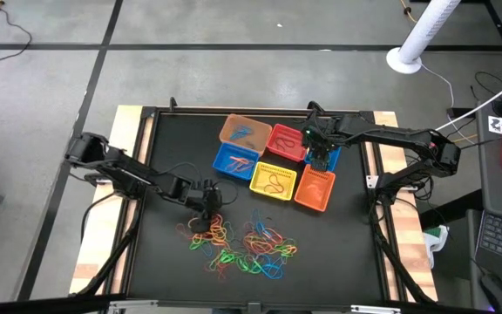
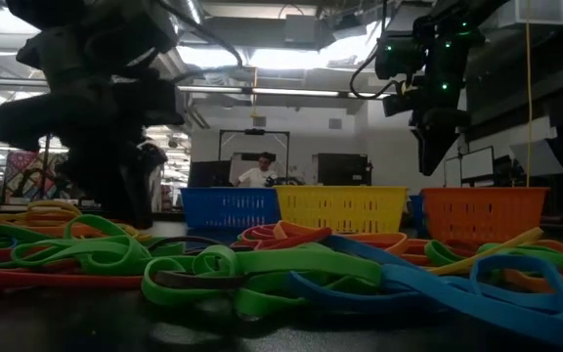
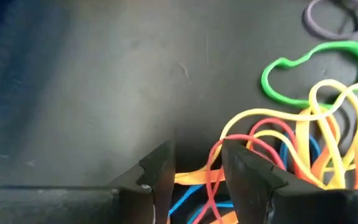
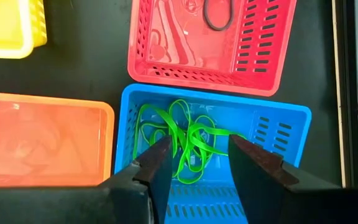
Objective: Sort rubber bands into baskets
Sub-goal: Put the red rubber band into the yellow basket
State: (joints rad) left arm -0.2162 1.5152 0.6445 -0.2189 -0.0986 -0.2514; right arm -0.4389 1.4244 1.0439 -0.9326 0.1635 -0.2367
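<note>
The rubber bands lie in a loose, many-coloured pile on the black mat, near the front. My left gripper is open and low over the pile's left edge. An orange band and a red band run through the gap between its fingers. My right gripper is open with nothing between its fingers. It hangs above a blue basket with green bands lying in it. The other baskets sit close by: tan-orange, red, blue, yellow, orange. My left gripper points steeply down into the pile's left edge, one finger on each side of the orange and red bands. I cannot tell whether the fingers touch the bands. The bands lie slack on the mat.
The baskets stand in a tight cluster at the far middle of the mat. Bare black mat lies to the left of the baskets and between the baskets and the pile. Wooden table strips border the mat. A person shows far off in the room.
</note>
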